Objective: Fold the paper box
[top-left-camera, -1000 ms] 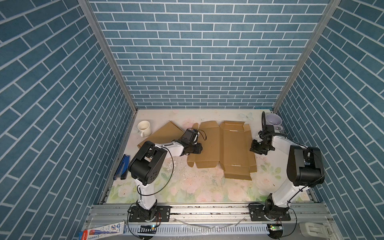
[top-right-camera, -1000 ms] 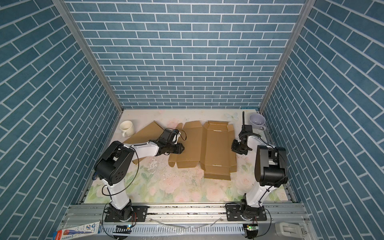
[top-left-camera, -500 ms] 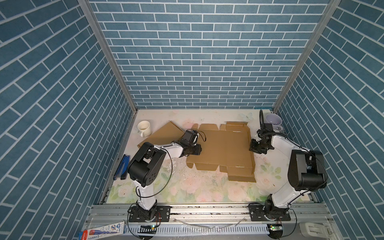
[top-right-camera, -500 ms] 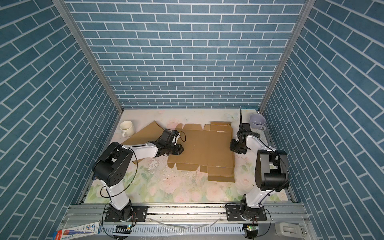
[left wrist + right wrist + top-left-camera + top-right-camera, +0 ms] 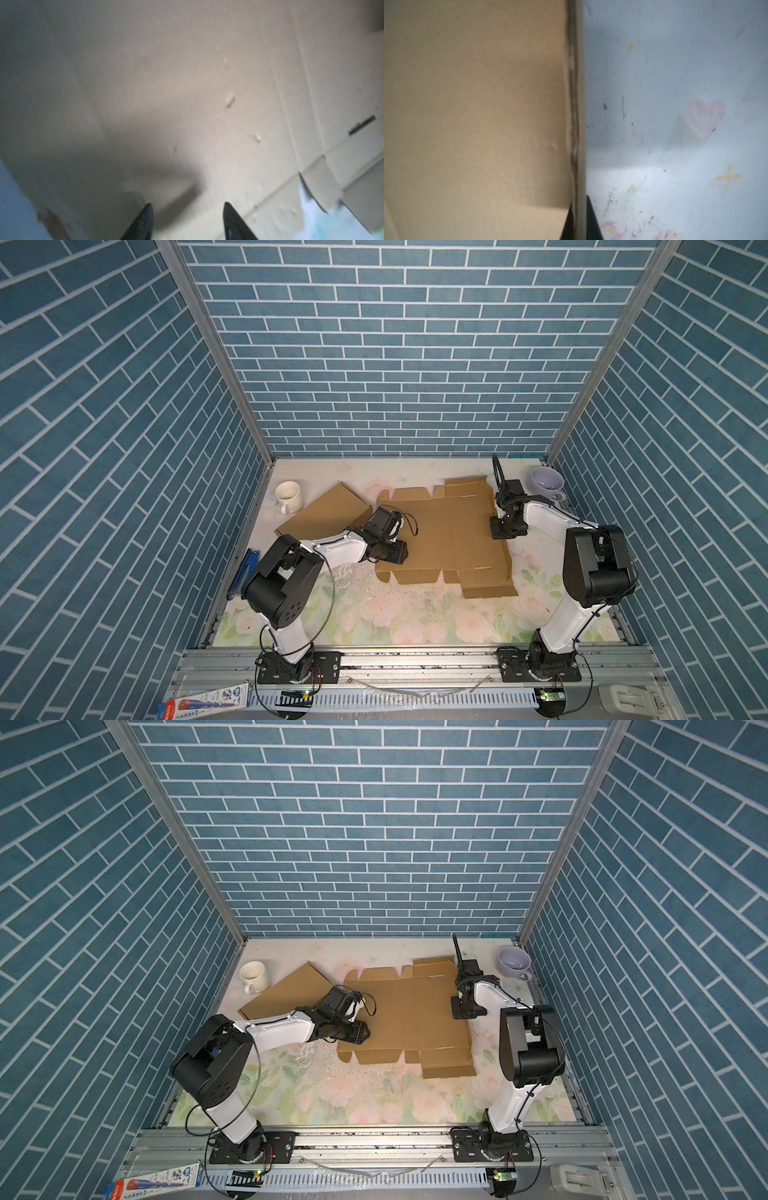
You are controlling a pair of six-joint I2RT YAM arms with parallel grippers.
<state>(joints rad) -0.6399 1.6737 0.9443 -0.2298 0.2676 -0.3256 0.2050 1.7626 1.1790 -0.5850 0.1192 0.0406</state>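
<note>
The paper box is a flat brown cardboard blank (image 5: 449, 539) (image 5: 407, 1019) lying spread out on the floral table in both top views. My left gripper (image 5: 401, 552) (image 5: 362, 1033) sits low over the blank's left edge. In the left wrist view it (image 5: 188, 207) stands open, cardboard below the dark fingertips (image 5: 148, 212) and nothing between them. My right gripper (image 5: 505, 533) (image 5: 463, 1011) is at the blank's right edge. In the right wrist view it (image 5: 578, 218) is shut on that thin edge (image 5: 576, 104), one finger on each face.
A second flat cardboard sheet (image 5: 324, 512) lies to the left behind my left arm. A white mug (image 5: 287, 495) stands at the back left and a lavender cup (image 5: 546, 483) at the back right. A blue item (image 5: 245, 572) lies by the left wall.
The blank, partly folded up a second ago, has dropped flat and spread wider. My left gripper has opened. My right gripper has closed on the right edge.
</note>
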